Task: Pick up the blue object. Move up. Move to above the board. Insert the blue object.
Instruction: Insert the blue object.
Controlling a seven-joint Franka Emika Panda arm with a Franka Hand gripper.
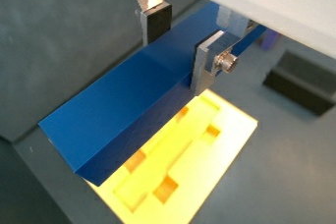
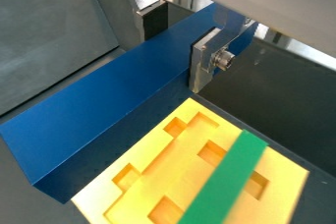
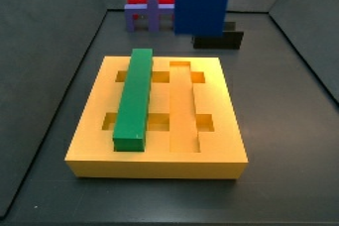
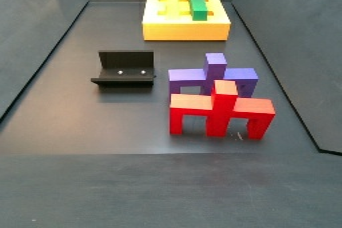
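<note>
My gripper (image 1: 182, 41) is shut on the blue object (image 1: 125, 105), a long dark-blue bar that lies across between the silver fingers (image 1: 207, 61) in both wrist views (image 2: 105, 120). In a side view the bar (image 3: 201, 0) shows end-on, high in the air beyond the board's far edge. The gripper itself is hidden in both side views. The yellow board (image 3: 166, 161) lies on the floor with a green bar (image 3: 133, 96) in one groove. In the wrist views the board (image 1: 184, 159) (image 2: 157, 179) lies below and beside the held bar.
The purple-and-red block structure (image 4: 214, 97) stands apart from the board (image 4: 167, 27) and shows behind it in a side view (image 3: 150, 7). The dark fixture (image 4: 123, 69) stands on the floor and also shows beyond the board (image 3: 219, 40). Grey walls enclose the floor.
</note>
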